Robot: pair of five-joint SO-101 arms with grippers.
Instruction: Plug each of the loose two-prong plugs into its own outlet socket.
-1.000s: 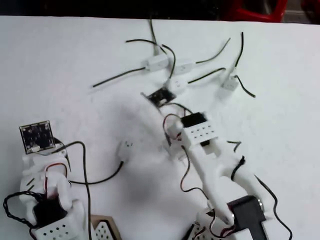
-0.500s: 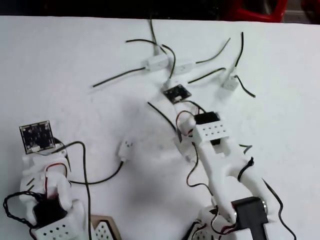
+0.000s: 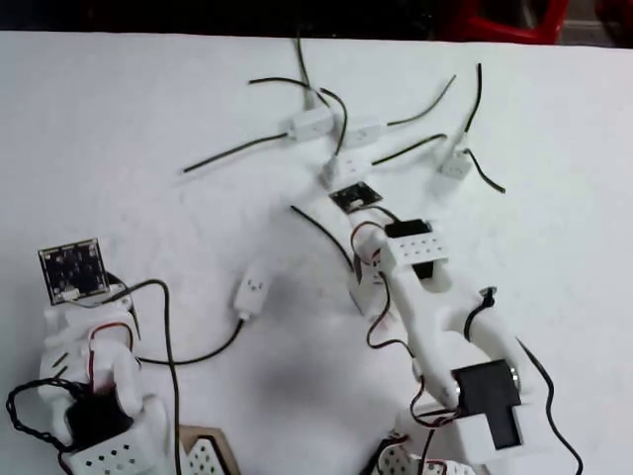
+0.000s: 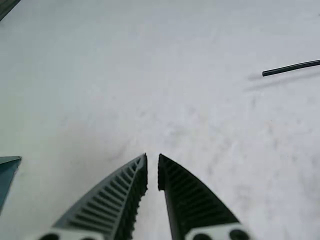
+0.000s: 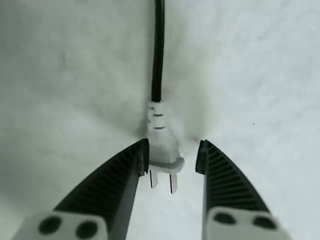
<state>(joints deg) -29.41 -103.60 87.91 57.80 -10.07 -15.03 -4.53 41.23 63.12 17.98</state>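
A white two-prong plug (image 5: 161,150) on a black cord (image 5: 158,50) lies flat, unplugged, prongs bare.

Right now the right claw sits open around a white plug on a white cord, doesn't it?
Not quite: the cord is black, not white, as the right wrist view shows. The rest holds: the right claw sits open around a white plug.

No legible text, label or number anywhere.
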